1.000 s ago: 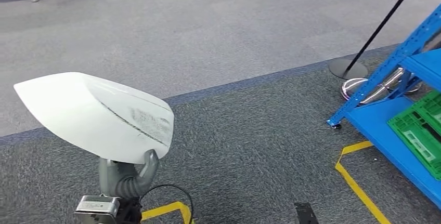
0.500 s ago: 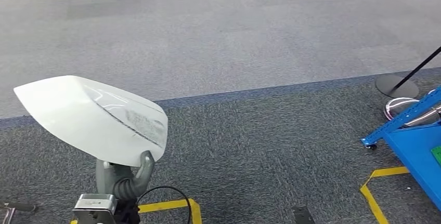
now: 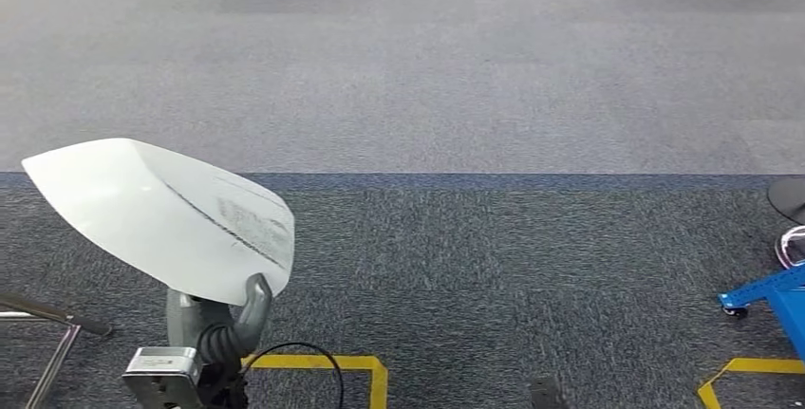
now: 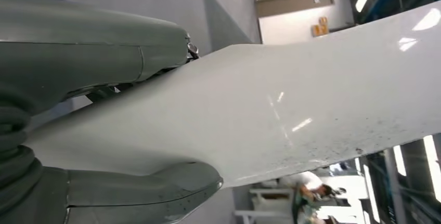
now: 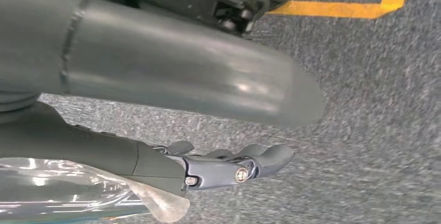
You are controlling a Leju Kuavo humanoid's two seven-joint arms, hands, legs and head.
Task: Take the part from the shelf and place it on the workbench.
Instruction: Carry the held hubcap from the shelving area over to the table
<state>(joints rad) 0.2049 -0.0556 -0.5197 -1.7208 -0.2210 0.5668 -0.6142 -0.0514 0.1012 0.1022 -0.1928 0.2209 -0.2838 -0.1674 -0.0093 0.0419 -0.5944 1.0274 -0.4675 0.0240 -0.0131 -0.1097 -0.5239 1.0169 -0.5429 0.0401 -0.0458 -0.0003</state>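
Metal frame: a thin grey tubular leg (image 3: 43, 319) enters at the far left edge of the head view, standing on the dark carpet.
Part: a glossy white curved panel (image 3: 161, 214) with a dark scuffed streak, raised above the floor at the left of the head view, pointed end toward the left edge; it touches neither shelf nor workbench.
Left hand: the left hand (image 3: 220, 324) grips the panel's lower edge from beneath, thumb pressed on the near face; in the left wrist view the thumb and darker fingers clamp the white panel (image 4: 291, 115) between them.
Floor: dark grey carpet (image 3: 513, 286) near the robot, a blue stripe, then lighter grey carpet beyond; yellow tape (image 3: 351, 368) marks a corner just right of the left hand.
Right hand: the right hand (image 5: 229, 167) hangs over the carpet, fingers extended close together, nothing in them.
Shelf: a blue shelf corner (image 3: 774, 295) on a castor at the far right edge, well apart from the panel.
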